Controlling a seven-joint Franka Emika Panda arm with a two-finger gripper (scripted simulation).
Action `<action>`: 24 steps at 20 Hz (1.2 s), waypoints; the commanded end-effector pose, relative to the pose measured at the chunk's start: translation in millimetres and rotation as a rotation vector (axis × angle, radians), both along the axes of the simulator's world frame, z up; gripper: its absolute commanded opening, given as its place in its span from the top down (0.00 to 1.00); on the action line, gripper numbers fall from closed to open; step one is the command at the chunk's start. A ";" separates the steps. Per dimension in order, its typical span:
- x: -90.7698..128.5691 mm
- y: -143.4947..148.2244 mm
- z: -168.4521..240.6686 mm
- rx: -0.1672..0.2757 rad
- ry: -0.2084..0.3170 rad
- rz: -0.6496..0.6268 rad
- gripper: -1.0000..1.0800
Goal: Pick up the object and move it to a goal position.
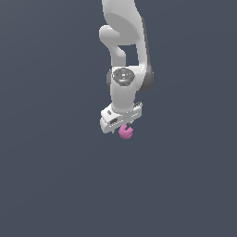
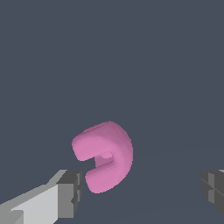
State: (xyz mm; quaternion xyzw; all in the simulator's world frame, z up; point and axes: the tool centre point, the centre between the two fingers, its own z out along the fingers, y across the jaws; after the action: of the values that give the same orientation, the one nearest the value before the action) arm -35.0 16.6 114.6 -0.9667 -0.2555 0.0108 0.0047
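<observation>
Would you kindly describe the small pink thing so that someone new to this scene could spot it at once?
Start from the white robot arm reaching down the middle of the exterior view and follow it to its hand. Just under the hand's lower edge sits the pink object, far smaller than the hand. It is the only coloured thing on the plain dark grey ground: a rounded, lumpy C shape with a notch in one side.

Plain dark grey-blue worktop (image 1: 51, 176)

One small pink object (image 1: 125, 132) is seen lying on it, just at 6 o'clock of centre in the exterior view.
</observation>
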 end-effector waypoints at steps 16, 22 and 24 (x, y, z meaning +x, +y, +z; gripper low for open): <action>-14.8 19.7 -21.4 0.001 -0.023 0.369 0.04; -15.3 20.2 -22.3 0.001 -0.023 0.377 0.04; -15.4 20.3 -24.9 0.001 -0.023 0.378 0.04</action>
State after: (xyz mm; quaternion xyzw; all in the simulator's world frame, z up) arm -50.1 36.8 91.5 -0.9017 -0.4323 0.0000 0.0000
